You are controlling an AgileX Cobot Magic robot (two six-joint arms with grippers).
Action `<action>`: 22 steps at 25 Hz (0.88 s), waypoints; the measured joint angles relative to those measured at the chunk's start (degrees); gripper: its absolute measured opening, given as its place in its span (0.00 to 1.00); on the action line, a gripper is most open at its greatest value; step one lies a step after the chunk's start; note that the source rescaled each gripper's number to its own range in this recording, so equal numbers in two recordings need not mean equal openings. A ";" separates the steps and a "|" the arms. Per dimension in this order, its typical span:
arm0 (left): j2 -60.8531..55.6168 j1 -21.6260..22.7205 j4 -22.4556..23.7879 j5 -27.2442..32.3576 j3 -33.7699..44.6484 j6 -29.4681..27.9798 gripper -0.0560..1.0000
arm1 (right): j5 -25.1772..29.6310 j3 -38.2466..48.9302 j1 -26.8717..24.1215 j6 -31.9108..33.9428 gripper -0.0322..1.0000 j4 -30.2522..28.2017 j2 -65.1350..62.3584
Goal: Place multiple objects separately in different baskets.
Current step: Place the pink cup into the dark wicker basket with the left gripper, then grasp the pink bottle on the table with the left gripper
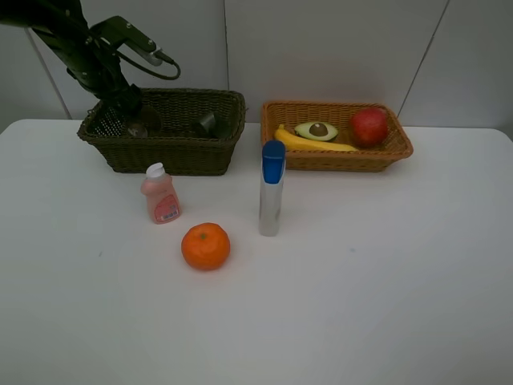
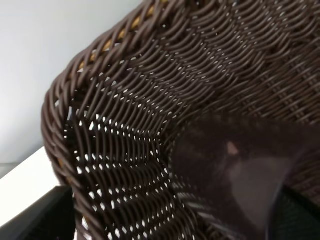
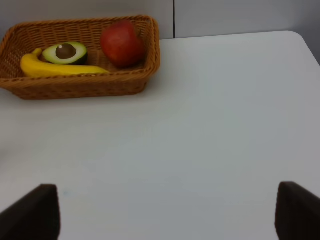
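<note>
**Inspector:** Obstructions first, starting from the left.

**Assessor:** The left gripper (image 1: 133,119) is sunk inside the dark olive-brown basket (image 1: 172,154) at the desk's (image 1: 385,297) back left corner. From the high camera the weave hides its fingertips. The left wrist camera shows only two dark finger ends, cut off by the frame. The dark green pump bottle (image 1: 207,123) is a dim shape low at that basket's right end. The right gripper lies outside the high view.

**Inspector:** Claw condition?

**Assessor:** On the left, the jaws are spread fully and grip nothing. The translucent pinkish-brown cup (image 2: 235,170) lies inside the basket between the fingers, nearer one of them. Whether it touches that finger cannot be judged. The right gripper (image 3: 165,215) has its jaws wide apart and empty. It hangs over bare desk, well apart from the light orange-tan basket (image 3: 75,86).

**Inspector:** Remaining items?

**Assessor:** The pink white-capped bottle (image 1: 160,195) stands on open desk in front of the dark basket. The orange (image 1: 205,246) sits near it, further forward, with a small green stem mark on top. The silver blue-capped tube (image 1: 271,192) stands upright, cap up, in front of the gap between the baskets. The light basket sits at the back edge, right of the middle. In it the yellow banana (image 1: 314,143) lies along the front wall. The avocado half (image 1: 316,130) is behind the banana, cut face up with the pit showing. The red apple (image 1: 369,126) is at the right end.
</note>
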 joint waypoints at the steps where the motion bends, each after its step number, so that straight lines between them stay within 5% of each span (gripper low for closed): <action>1: -0.52 0.00 -0.24 0.71 0.00 0.00 1.00 | 0.00 0.00 0.00 0.00 0.85 0.00 0.00; 22: -11.36 -4.75 -7.68 21.72 0.00 0.00 1.00 | 0.00 0.00 0.00 0.00 0.85 0.00 0.00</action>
